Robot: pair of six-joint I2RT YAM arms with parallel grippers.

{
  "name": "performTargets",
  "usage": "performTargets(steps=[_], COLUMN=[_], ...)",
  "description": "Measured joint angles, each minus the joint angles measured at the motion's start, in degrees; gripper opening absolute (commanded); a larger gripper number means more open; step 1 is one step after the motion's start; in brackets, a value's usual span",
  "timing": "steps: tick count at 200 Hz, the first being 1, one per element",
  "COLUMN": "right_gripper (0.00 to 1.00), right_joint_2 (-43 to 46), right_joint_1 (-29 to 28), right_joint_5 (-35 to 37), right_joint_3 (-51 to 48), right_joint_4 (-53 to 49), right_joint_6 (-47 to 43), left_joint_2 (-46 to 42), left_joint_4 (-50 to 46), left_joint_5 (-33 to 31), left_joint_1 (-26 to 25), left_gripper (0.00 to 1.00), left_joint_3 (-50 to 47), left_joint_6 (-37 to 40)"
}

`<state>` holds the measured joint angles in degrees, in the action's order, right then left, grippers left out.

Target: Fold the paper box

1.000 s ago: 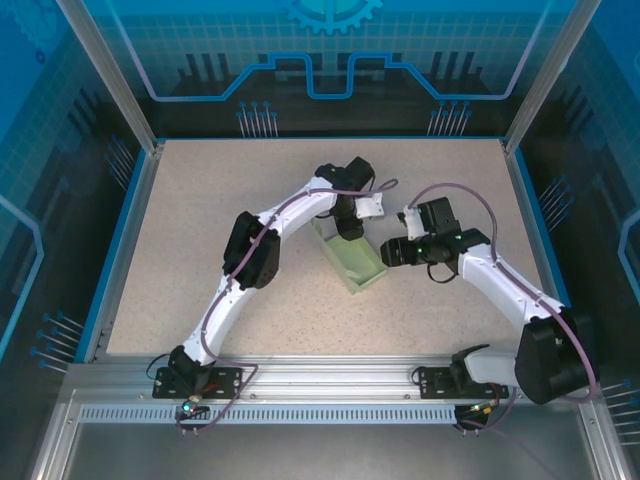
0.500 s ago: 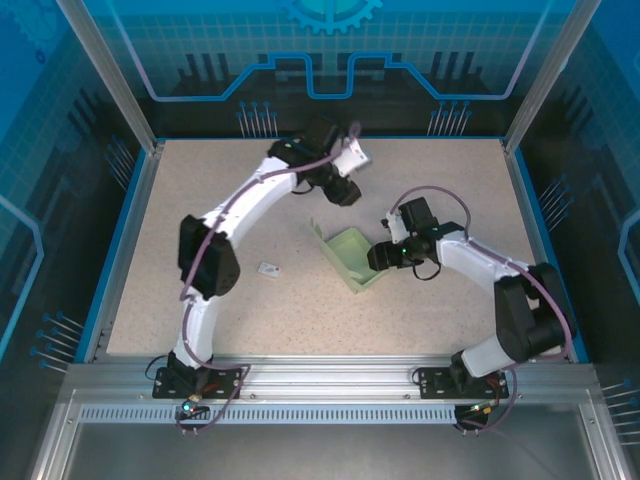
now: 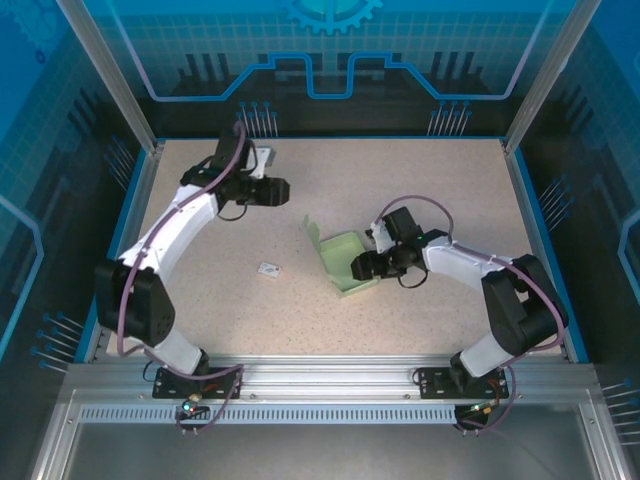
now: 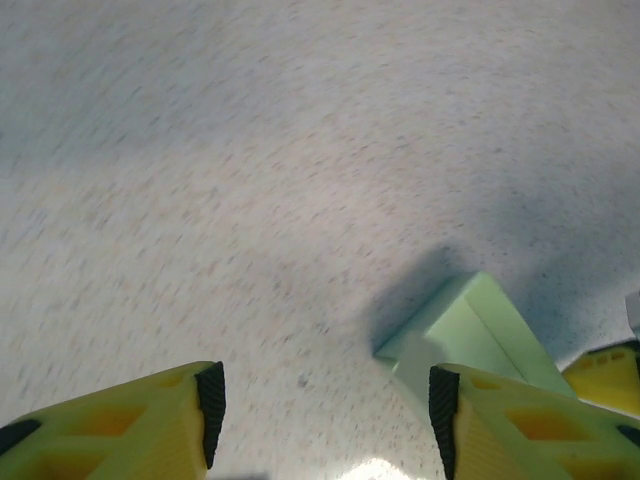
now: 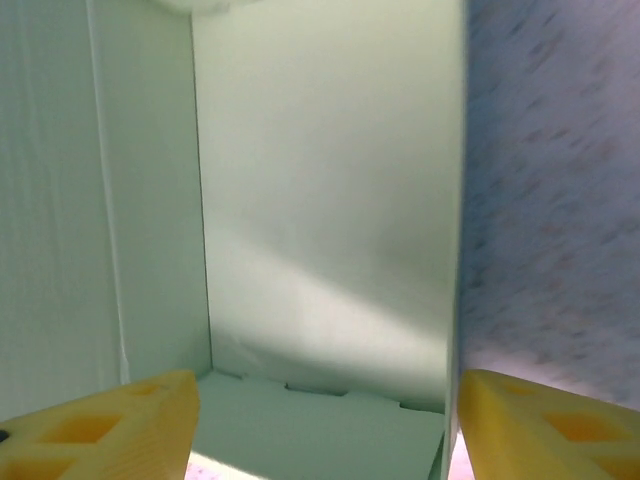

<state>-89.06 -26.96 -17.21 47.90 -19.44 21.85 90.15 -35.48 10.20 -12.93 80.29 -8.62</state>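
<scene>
- Hovering above the far-left part of the tabletop (image 3: 450, 180), the left end effector (image 3: 283, 190) has its fingers spread, with nothing between them.
- White tag (image 3: 269, 269) lies flat, near the box's left side.
- Paper box (image 3: 342, 258) sits mid-tabletop, with one flap raised at its far-left corner.
- Right end effector (image 3: 358, 268) meets the box's right side, its fingers spread across the box interior.

The paper box (image 3: 345, 260) is smooth, matt, pale green card; the surface (image 3: 450, 180) looks matt, speckled and finely grainy.

lt: bright | wrist cams blurry (motion) | soft shadow by paper box (image 4: 482, 322)
</scene>
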Motion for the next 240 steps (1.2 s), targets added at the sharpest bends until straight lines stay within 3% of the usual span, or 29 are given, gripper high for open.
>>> performTargets(steps=[41,68,115,172,240], right_gripper=[0.72,0.74,0.74,0.71,0.52], right_joint_2=[0.55,2.12,0.02,-11.82,-20.50], right_joint_1=[-7.56,-8.00,-1.75,-2.03,-3.54], right_joint_5=[0.24,1.90,8.48,11.04,13.29], right_joint_3=[-0.59,0.68,10.21,18.75,28.50], right_joint_4=[2.45,0.57,-1.57,-1.99,-5.86], right_joint_6=[5.25,3.93,-10.12,-27.50,-32.57], left_joint_2=[-8.15,-10.43,-11.50,-14.21,-15.65], left_joint_4=[2.60,4.57,6.32,8.20,9.88], left_joint_5=[-1.40,-1.81,-1.70,-0.22,0.72], left_joint_1=[3.65,5.09,5.68,7.58,7.58], left_gripper=[0.63,0.65,0.67,0.66,0.67], left_joint_3=[-6.78,-9.77,-14.38,-18.49,-20.61], left_joint_6=[-5.51,-7.61,-9.75,-12.48,-12.50])
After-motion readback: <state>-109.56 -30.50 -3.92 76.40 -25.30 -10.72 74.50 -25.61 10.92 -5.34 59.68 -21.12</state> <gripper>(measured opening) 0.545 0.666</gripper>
